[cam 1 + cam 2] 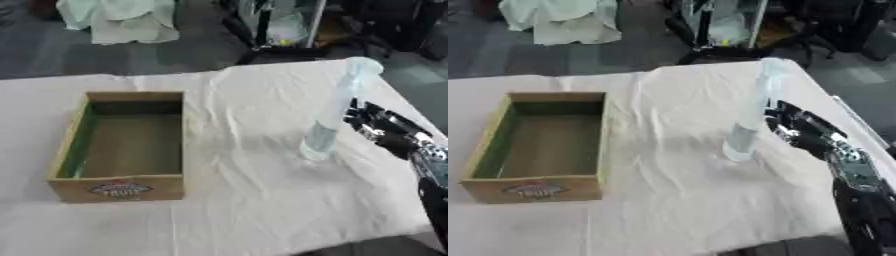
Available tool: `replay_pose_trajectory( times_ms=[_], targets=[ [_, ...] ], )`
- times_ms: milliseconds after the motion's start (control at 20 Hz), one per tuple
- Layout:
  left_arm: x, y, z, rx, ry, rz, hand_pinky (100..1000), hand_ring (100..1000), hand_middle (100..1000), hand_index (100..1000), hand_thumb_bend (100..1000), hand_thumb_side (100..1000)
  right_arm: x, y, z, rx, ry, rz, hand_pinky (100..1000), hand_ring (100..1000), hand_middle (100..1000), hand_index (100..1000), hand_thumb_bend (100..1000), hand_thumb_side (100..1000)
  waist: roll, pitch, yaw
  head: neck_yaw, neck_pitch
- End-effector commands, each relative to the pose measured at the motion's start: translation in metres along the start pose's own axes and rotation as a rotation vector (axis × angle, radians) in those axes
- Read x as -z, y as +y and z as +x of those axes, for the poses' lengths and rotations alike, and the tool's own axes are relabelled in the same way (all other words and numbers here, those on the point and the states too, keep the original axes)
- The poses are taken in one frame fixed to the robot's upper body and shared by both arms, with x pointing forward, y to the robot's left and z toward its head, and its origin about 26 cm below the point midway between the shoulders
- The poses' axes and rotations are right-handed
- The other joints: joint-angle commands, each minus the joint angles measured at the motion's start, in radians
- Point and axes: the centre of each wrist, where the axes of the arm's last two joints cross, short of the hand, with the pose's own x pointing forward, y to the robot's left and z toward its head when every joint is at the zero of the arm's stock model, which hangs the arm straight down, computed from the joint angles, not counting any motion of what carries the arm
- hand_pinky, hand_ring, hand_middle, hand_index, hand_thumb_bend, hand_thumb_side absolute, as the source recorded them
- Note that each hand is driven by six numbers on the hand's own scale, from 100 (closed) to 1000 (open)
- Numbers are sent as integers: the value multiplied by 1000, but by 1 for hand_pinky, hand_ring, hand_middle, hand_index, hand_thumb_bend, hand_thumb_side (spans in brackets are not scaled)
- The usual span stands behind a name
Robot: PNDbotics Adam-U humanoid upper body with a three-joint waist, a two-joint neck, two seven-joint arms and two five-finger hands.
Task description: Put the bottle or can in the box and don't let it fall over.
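Note:
A tall clear plastic bottle (336,110) stands upright on the white cloth at the right of the table, its lower part wrapped in a greyish label. My right hand (802,131) comes in from the lower right and sits just to the bottle's right, fingers reaching toward its middle and only partly curled; whether they touch it is unclear. An open cardboard box (124,145) with a green inner wall and a printed label on its front lies at the left, with nothing inside. My left hand shows in neither view.
The white cloth (245,200) covers the table and is wrinkled between box and bottle. The table's right edge (859,125) runs close behind my hand. Beyond the far edge stand chairs and a draped cloth.

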Motion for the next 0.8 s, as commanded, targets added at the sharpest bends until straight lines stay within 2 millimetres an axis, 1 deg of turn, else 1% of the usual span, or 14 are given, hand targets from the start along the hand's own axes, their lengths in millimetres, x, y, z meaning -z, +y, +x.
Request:
replay_pose_trajectory(
  times_ms=[50,800],
  targets=[
    [4,3,7,21,-18,-8,1000,1000,1000,773,104,818,7,-10,13,-37,-28,11,1000,1000,1000,1000,100,470,2,-7,1,-3,-12],
    [4,2,7,20,-17,-14,1000,1000,1000,772,104,820,17,-6,19,-42,-33,-12,1000,1000,1000,1000,100,470,3,-6,1,-6,-18]
  ],
)
